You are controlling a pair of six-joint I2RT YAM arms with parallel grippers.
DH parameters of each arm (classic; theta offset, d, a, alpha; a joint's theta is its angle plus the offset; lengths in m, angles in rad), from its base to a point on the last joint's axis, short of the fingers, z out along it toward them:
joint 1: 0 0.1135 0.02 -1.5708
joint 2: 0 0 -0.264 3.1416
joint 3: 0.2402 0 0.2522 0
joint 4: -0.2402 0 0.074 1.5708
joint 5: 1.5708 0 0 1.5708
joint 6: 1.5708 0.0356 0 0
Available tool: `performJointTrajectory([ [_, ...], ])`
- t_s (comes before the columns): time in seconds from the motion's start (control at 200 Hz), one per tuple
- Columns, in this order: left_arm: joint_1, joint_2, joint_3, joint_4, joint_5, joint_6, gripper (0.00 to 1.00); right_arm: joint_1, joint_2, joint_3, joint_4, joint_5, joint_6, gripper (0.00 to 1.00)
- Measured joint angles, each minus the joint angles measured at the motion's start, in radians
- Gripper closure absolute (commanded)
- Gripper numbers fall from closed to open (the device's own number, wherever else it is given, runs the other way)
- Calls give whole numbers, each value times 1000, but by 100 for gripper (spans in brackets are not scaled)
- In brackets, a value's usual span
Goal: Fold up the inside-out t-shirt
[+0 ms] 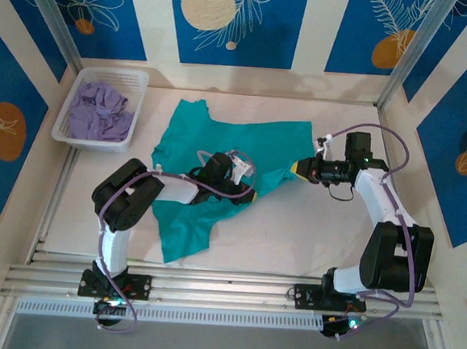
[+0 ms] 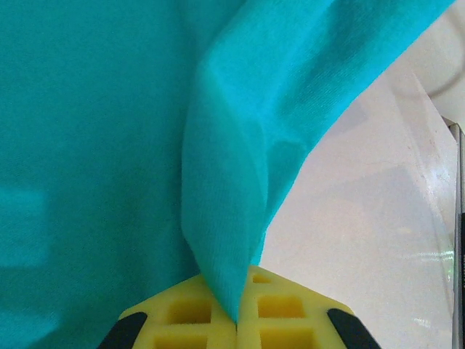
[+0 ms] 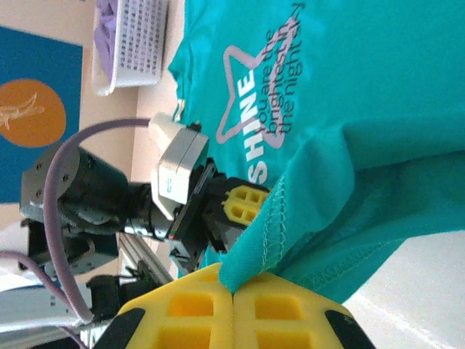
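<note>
The teal-green t-shirt (image 1: 219, 153) lies spread and rumpled across the white table, one flap reaching toward the front edge. My left gripper (image 1: 248, 197) is shut on a pinched fold of the t-shirt (image 2: 225, 240) at its lower right edge, the cloth rising from between the yellow pads (image 2: 196, 313). My right gripper (image 1: 300, 169) is shut on a stitched hem of the t-shirt (image 3: 290, 211) at the right corner, lifting it off the table. The right wrist view shows a pale "SHINE" star print (image 3: 251, 102) on the cloth and the left gripper (image 3: 243, 206) beyond it.
A white basket (image 1: 129, 81) at the back left holds a lavender-purple garment (image 1: 98, 111). Bare white table (image 1: 310, 229) lies right of and in front of the shirt. Metal frame posts stand at the back corners, and a rail (image 1: 224, 291) runs along the near edge.
</note>
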Motion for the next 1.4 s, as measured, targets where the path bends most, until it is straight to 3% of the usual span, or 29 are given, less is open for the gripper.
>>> performJointTrajectory([
  [0.22,0,0,0,0,0,0,100,-26,29,-9,63,55,44,100],
  [0.44,0,-2,0,0,4,-2,75,-26,22,-15,72,157,55,100],
  [0.575,1,-31,-3,-4,7,-4,65,-27,-17,-15,63,237,55,100],
  [1.005,17,-166,-47,-42,-11,1,53,-27,-88,-26,-9,409,35,100],
  [1.165,18,-235,-70,-134,-84,18,53,-27,-150,-51,-27,435,31,100],
  [1.4,44,-458,-164,-384,-313,42,51,7,-170,-88,-21,445,32,100],
])
